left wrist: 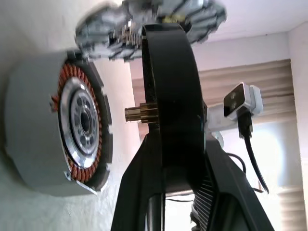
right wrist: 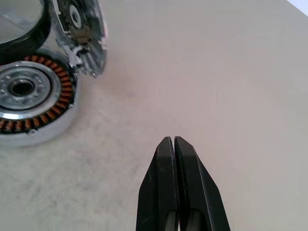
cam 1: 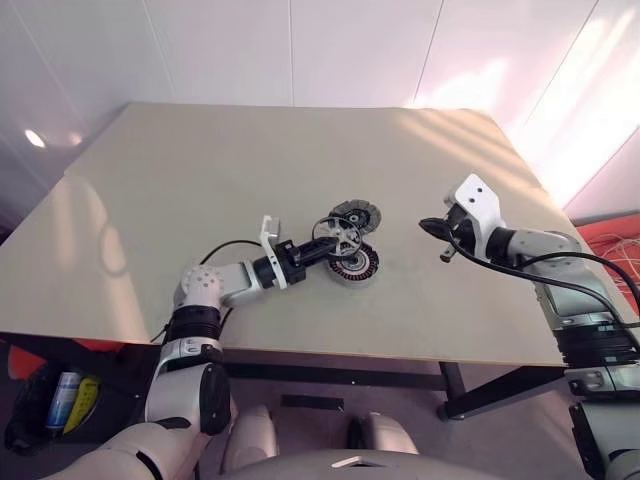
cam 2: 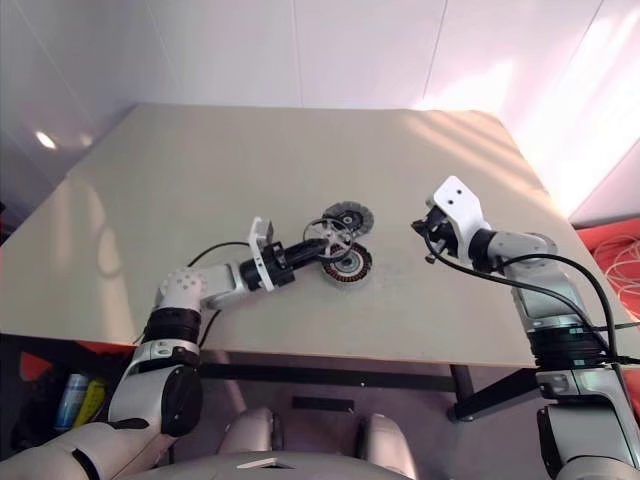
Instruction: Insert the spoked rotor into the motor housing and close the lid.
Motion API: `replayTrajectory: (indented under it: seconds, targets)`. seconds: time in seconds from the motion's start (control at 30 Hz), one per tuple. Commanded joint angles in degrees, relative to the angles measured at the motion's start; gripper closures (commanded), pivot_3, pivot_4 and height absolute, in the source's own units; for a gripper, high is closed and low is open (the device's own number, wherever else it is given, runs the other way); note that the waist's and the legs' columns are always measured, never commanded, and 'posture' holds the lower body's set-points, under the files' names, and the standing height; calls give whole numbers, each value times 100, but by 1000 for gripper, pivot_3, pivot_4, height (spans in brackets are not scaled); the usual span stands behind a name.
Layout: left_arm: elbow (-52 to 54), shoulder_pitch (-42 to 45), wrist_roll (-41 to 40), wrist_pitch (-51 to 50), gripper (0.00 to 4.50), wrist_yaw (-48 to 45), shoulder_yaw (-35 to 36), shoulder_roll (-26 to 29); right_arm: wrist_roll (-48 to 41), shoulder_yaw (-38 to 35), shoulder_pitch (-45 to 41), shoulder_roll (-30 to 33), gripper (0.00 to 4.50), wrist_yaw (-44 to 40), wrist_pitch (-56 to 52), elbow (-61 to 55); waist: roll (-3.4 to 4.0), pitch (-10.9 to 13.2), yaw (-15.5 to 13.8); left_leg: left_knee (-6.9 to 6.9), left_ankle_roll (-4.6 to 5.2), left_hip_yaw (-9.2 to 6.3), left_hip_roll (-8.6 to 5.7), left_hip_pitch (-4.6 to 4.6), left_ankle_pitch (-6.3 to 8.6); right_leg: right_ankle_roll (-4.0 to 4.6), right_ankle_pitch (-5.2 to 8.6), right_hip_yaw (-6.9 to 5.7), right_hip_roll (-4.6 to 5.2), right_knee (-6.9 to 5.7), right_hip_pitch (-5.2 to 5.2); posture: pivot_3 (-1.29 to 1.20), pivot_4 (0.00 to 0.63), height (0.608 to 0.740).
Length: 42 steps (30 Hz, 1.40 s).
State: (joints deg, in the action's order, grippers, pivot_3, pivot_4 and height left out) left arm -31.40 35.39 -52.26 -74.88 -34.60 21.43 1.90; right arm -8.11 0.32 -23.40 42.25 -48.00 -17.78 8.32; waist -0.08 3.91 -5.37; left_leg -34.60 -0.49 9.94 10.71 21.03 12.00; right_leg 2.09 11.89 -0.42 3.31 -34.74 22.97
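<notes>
The motor housing (cam 1: 356, 266) rests on the table, its ring of coppery windings (left wrist: 82, 122) around a silver centre facing up. Its lid (cam 1: 357, 214), ribbed at the rim, stands open at the housing's far edge. My left gripper (cam 1: 333, 246) reaches in from the left and is shut on the spoked rotor (cam 1: 345, 240). The rotor is held roughly flat just over the housing, and a small brass pinion (left wrist: 140, 114) points at the windings. My right gripper (cam 1: 441, 229) hovers to the right of the housing, well apart from it, shut (right wrist: 173, 142) and holding nothing.
The beige table (cam 1: 200, 190) stretches wide around the parts. Its near edge runs just below my arms. A black cable (cam 1: 225, 247) loops off my left wrist. Red items (cam 1: 610, 240) lie on the floor beyond the table's right edge.
</notes>
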Motion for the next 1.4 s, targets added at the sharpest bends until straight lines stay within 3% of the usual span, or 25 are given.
replayTrajectory:
  seconds: [0.03, 0.53, 1.33, 1.4]
  targets:
    - [-41, 190, -175, -230, 4074, 11, 92, 0, 17, -212, 4, 94, 4500, 74, 102, -107, 0, 0, -4, 0, 0, 0, 0, -1, 0, 0, 0, 0, 0, -1, 0, 0, 0, 740]
    - [-997, 616, 255, 400, 4074, -188, -88, -392, 32, -180, -148, -5, 4500, 223, 228, 30, 0, 0, -30, 0, 17, -1, -5, 3, -4, 0, 0, -3, 5, 2, -3, 0, 0, 740]
    - [-944, 465, 526, 709, 4074, -196, -91, -299, 101, -177, -275, -79, 4500, 356, 418, 283, 0, 0, -18, 0, 19, -2, -3, 2, -5, 1, 0, -4, 5, 1, -3, 0, 0, 740]
    - [-945, 456, 568, 747, 3352, -212, -119, -298, 111, -183, -293, -87, 4500, 374, 435, 303, 0, 0, -18, 0, 19, -2, -4, 2, -5, 1, 0, -4, 5, 1, -3, 0, 0, 740]
